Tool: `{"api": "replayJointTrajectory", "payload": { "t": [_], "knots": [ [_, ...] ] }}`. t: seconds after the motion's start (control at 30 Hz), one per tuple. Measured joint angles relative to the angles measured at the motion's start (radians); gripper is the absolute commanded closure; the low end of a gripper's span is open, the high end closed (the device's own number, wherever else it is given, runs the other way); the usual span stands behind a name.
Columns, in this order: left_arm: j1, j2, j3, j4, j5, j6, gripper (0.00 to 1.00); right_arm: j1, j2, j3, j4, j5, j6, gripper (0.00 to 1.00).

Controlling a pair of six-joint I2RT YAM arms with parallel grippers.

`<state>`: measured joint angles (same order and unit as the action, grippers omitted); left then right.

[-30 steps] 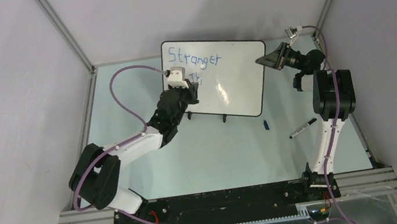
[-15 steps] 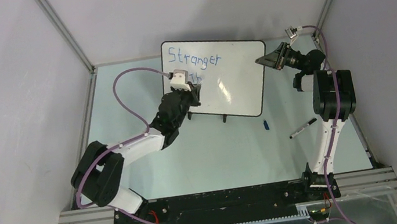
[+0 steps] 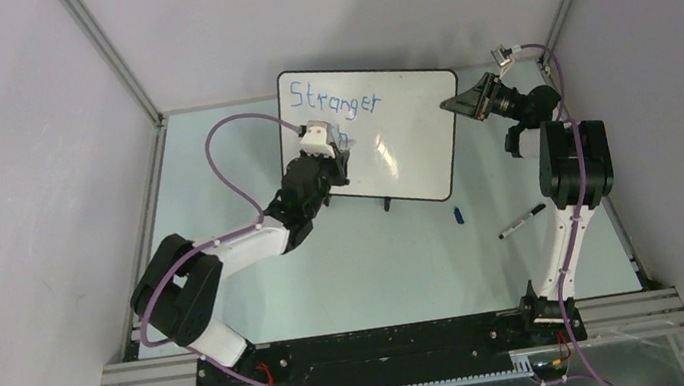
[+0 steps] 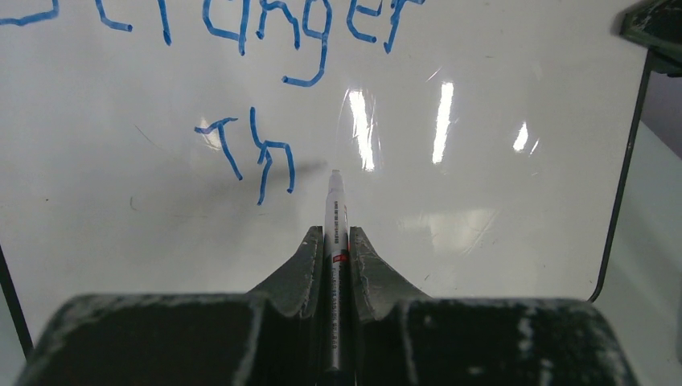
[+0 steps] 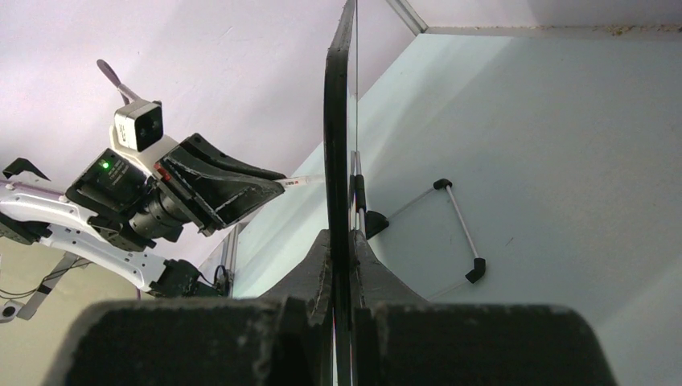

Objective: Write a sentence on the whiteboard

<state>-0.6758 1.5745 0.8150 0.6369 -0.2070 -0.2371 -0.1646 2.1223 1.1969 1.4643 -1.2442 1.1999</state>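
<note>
Left gripper (image 4: 335, 236) clamping marker (image 4: 334, 201), right gripper (image 5: 342, 241) pinching whiteboard (image 5: 338, 121) edge

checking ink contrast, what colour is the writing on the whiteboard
Blue handwriting, clearest in the left wrist view.

One whiteboard (image 3: 410, 133), two markers (image 3: 522, 220), one cap (image 3: 458, 215)
</note>
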Motion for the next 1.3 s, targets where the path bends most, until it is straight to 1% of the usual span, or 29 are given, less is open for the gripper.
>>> {"api": "replayJointTrajectory", "payload": {
  "t": [0.2, 0.6, 0.9, 1.3],
  "knots": [
    [0.0, 0.023, 0.036, -0.032, -0.007, -0.002, 1.0, 0.0, 0.0, 0.0, 0.0, 0.0, 0.0, 1.0],
    [0.0, 0.035, 0.063, -0.078, -0.027, -0.009, 1.0, 0.0, 0.0, 0.0, 0.0, 0.0, 0.0, 1.0],
    [0.0, 0.043, 0.095, -0.097, -0.052, -0.008, 1.0, 0.0, 0.0, 0.0, 0.0, 0.0, 0.0, 1.0],
    [0.0, 0.066, 0.13, -0.124, -0.05, -0.008, 1.0, 0.0, 0.0, 0.0, 0.0, 0.0, 0.0, 1.0]
  ]
}}
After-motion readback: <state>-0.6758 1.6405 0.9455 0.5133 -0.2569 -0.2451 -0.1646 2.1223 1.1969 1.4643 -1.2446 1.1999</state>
